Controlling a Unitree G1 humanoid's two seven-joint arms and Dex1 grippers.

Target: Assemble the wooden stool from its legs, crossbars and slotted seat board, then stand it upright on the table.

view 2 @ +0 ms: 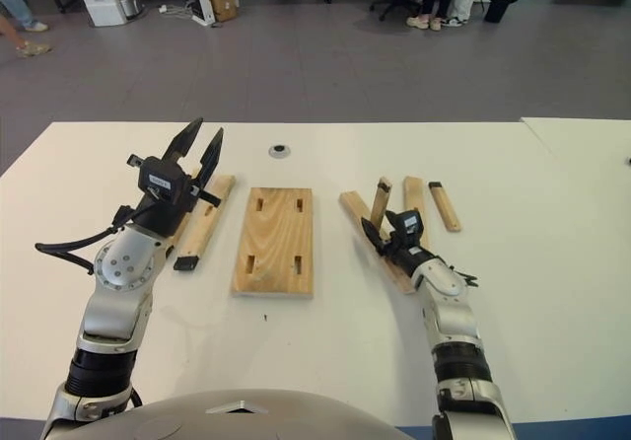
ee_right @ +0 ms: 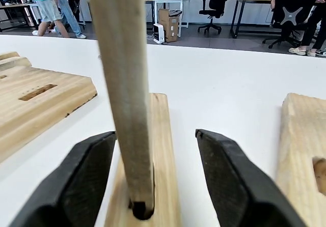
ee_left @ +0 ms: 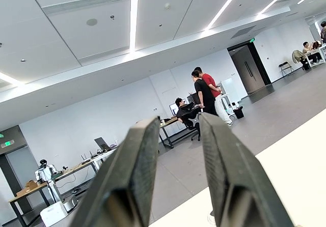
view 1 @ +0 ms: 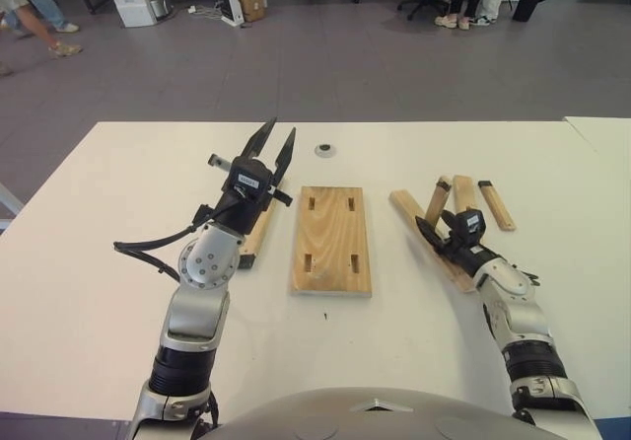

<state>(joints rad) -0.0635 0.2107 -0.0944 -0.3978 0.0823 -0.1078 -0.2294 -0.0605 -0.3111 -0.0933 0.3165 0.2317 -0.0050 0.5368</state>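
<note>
My right gripper (ee_right: 153, 145) sits low on the table (view 1: 99, 262), right of centre in the head view. Its jaws are spread, with one finger (ee_right: 71, 181) on either side of a stick (ee_right: 122, 74). The stick stands nearly upright, its foot in a slot of a long leg (ee_right: 162, 130) that lies flat on the table. The stick is close against one finger, though I cannot tell whether they touch, and it is clear of the other. Nothing is pinched.

Two more pieces (view 1: 497, 205) lie just beyond that gripper, toward the right of the frame.

My left gripper (view 1: 281, 136) hangs above the table left of centre, tips pointing up and away toward the room. Its jaws are spread and hold nothing. Beneath it, partly hidden by the arm, another wooden piece (view 2: 202, 221) lies flat.

The board (view 1: 332, 253) lies flat at the centre of the frame between the two arms, its four slots showing, and neither gripper touches it. Beyond its far end a small round fitting (view 1: 324, 149) sits in the tabletop.
</note>
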